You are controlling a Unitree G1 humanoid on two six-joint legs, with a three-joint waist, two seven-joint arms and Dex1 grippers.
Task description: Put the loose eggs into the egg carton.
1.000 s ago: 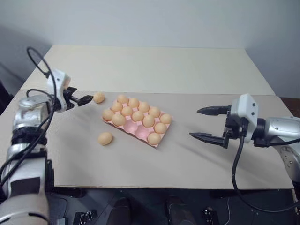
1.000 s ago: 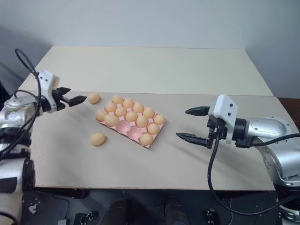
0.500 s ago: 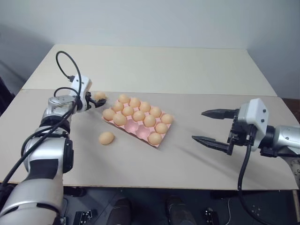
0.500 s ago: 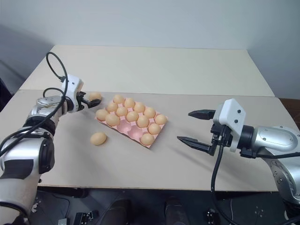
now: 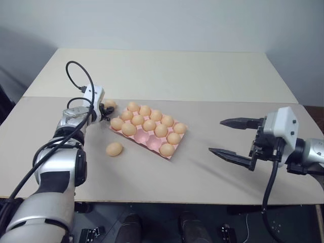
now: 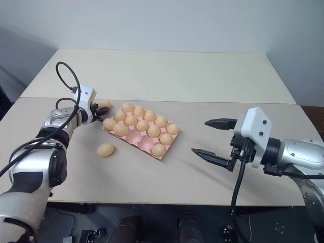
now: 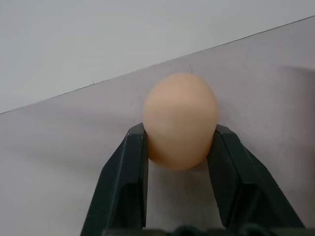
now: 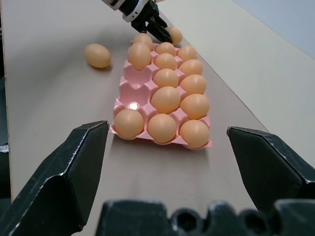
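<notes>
Left gripper (image 7: pixel 179 147) pinching one of the loose eggs (image 7: pixel 180 119) between both fingers (image 7: pixel 125 182), egg sitting on the table (image 5: pixel 212 81) just off the egg carton's (image 5: pixel 152 145) far-left corner, near the seam between the two tabletops. Second loose egg (image 5: pixel 114 149) lies alone on the table, near the carton's left side, toward the front edge. Carton holds thirteen eggs, two cups bare on its near-left long side. Right gripper (image 5: pixel 234 139) spread wide, holding nothing, well right of the carton. No legible writing or labels.
</notes>
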